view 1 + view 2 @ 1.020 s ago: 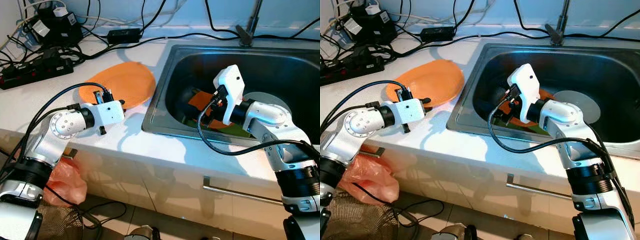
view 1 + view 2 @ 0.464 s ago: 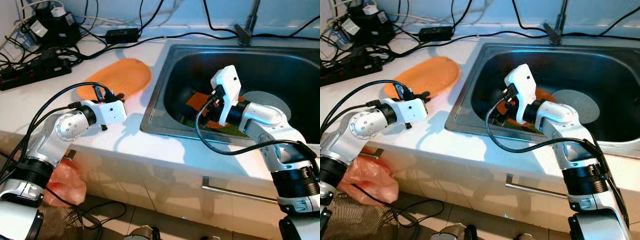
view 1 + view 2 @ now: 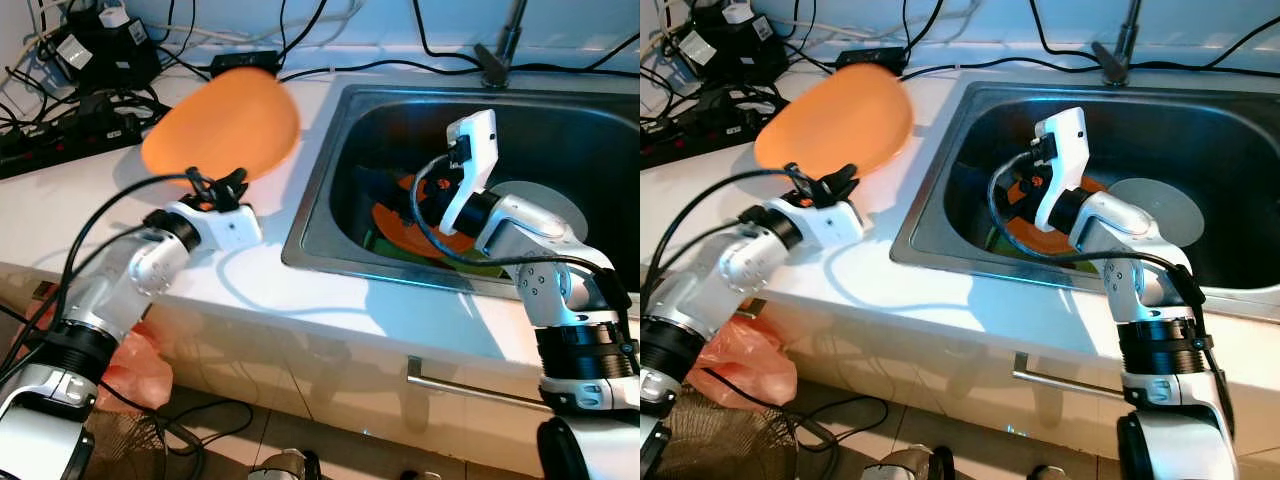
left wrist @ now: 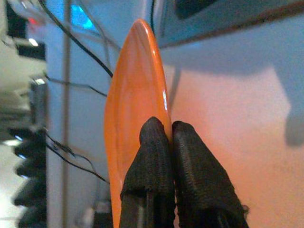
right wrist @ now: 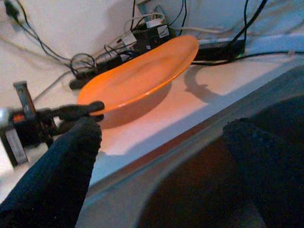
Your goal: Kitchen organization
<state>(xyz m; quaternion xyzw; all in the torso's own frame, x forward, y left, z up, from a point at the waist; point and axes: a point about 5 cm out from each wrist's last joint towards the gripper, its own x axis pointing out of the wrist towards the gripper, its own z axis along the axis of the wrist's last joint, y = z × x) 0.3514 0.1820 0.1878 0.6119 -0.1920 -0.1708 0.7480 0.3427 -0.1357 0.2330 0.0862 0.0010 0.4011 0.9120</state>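
The left pincer (image 3: 222, 187) has its two black fingers (image 4: 154, 156) pressed together on the near rim of an orange plate (image 3: 222, 125), gripping it and holding it up off the white surface (image 3: 250, 280). The plate is tilted, its near edge low at the pincer and its far edge raised toward the back wall, so its long axis runs away from the robot and slightly up; its hollow face turns toward the robot's head. It hangs above the surface just left of the stainless sink (image 3: 330, 160), and casts a shadow on the surface below it. Seen from the left wrist, the plate stands edge-on, a thin orange blade rising from between the fingertips. The right pincer (image 5: 161, 156) is held above the sink basin with its fingers spread wide apart and nothing between them; its white housing (image 3: 472, 160) leans over another orange dish (image 3: 400, 215) lying low in the basin on top of something green (image 3: 400, 247). A grey round disc (image 3: 545, 205) lies on the sink floor farther right. Behind the plate, black power strips and tangled cables (image 3: 70, 70) crowd the back of the surface, and a faucet base (image 3: 497, 62) stands at the sink's far rim. An orange plastic bag (image 3: 125, 365) hangs below the surface's edge on the left.
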